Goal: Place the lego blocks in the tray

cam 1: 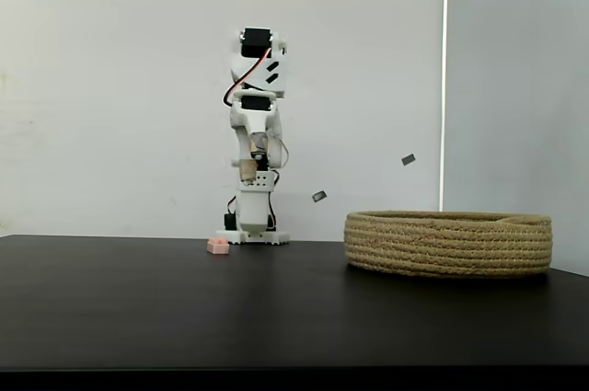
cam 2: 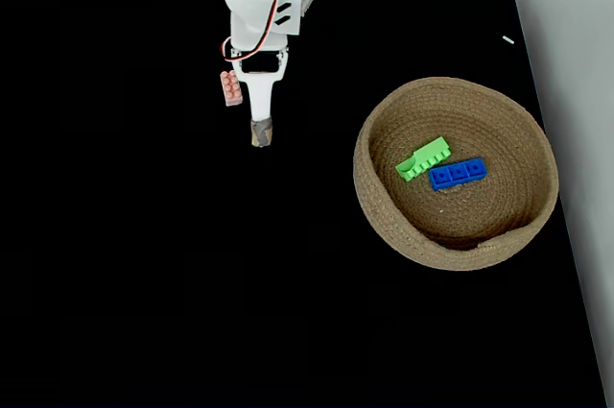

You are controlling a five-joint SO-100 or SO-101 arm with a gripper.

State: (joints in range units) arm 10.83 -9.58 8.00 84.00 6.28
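The tray point(cam 2: 384, 211) is a round coiled-rope basket on the right of the black table, and a fixed view shows it from the side point(cam 1: 448, 244). Inside it lie a green lego block point(cam 2: 423, 159) and a blue one point(cam 2: 458, 173), side by side. A small pink lego block point(cam 2: 231, 88) sits on the table beside the arm's right side, near the base point(cam 1: 218, 246). My gripper point(cam 2: 261, 132) hangs raised above the table, its tape-wrapped fingers apart with nothing between them; it is in front of the arm point(cam 1: 247, 168), just past the pink block.
The white arm base point(cam 1: 253, 235) stands at the table's far edge. Two small dark marks point(cam 1: 319, 196) are stuck on the white wall behind. The table's right edge point(cam 2: 561, 235) runs close to the tray.
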